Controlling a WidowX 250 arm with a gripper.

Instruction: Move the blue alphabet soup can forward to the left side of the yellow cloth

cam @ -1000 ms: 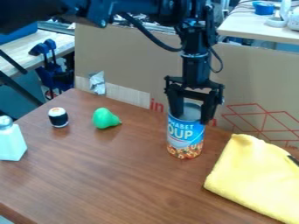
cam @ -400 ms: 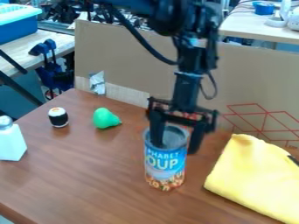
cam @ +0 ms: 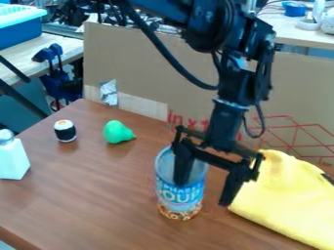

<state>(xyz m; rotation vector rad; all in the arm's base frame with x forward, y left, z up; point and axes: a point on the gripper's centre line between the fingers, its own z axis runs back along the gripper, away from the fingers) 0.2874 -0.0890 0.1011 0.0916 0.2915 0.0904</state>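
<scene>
**Mind the rim: straight lines first, sideways second**

We have the jaws of the black two-finger gripper (cam: 204, 193) spread wide, with no grip that we can see. One finger overlaps the grey top of the blue-labelled metal soup can (cam: 180, 195); it looks to be inside the near rim, though we cannot tell whether it touches the wall. The other hangs outside the can, toward 4 o'clock.

The can stands upright on the brown wooden table (cam: 117, 205), just below and left of the gripper's palm. The gripper leans, so we judge that any sideways swing here could catch the rim and tip the can. We do best to travel slowly along the fingers' own line, and to turn or shift only once both tips are above the rim. If we want a pinch, we should square the fingers to the wall first, then close gently.

Outside the far finger, at 3 o'clock from the can, lies the folded yellow cloth (cam: 290, 200); that side wants care, as a low tip could snag it. Farther off, we have the green plastic-looking pear (cam: 117, 132) near 11 o'clock and the black-and-white toy sushi roll (cam: 65, 131) at 10, leaving both well out of our way.
</scene>
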